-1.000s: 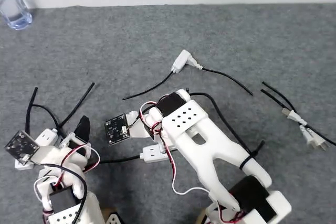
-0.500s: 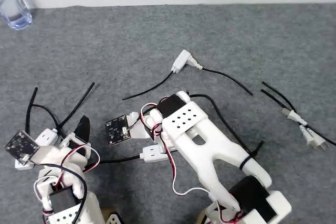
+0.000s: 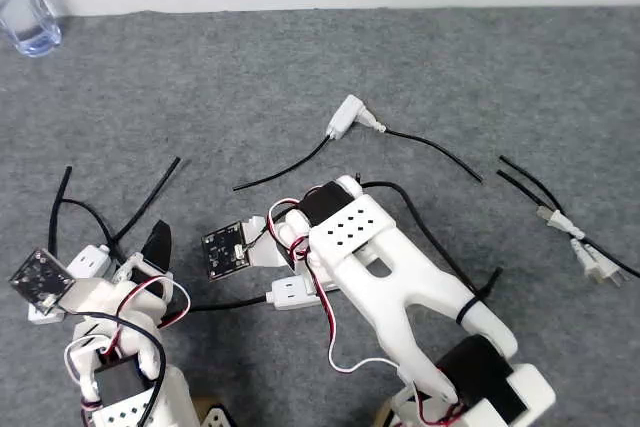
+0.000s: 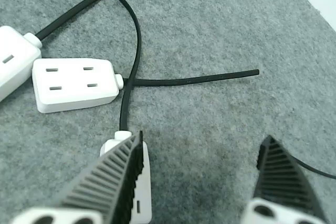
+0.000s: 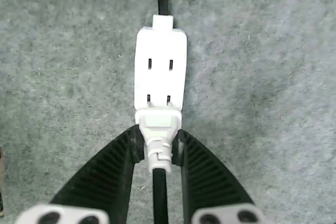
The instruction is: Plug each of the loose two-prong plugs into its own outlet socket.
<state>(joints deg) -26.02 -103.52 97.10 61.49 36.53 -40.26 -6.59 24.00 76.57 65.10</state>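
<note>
In the right wrist view, a white outlet block (image 5: 160, 69) lies on the grey carpet with a white two-prong plug (image 5: 157, 129) held at its nearer pair of slots. My right gripper (image 5: 157, 134) is shut on that plug. The high view shows this outlet (image 3: 285, 293) under the right arm's wrist. My left gripper (image 4: 203, 139) hangs open over bare carpet, nothing between its fingers. One white outlet (image 4: 73, 84) lies just beyond it, and another (image 4: 137, 198) sits partly under one finger. Two loose plugs (image 3: 590, 259) lie on black cords at the far right.
A white outlet block with cords at both ends (image 3: 347, 117) lies toward the back middle. Black cords (image 3: 150, 195) cross near the left arm. A clear glass (image 3: 25, 7) stands at the back left corner. Open carpet spreads across the back.
The right arm's wrist has moved down slightly, with the plug still held. The left arm has not moved.
</note>
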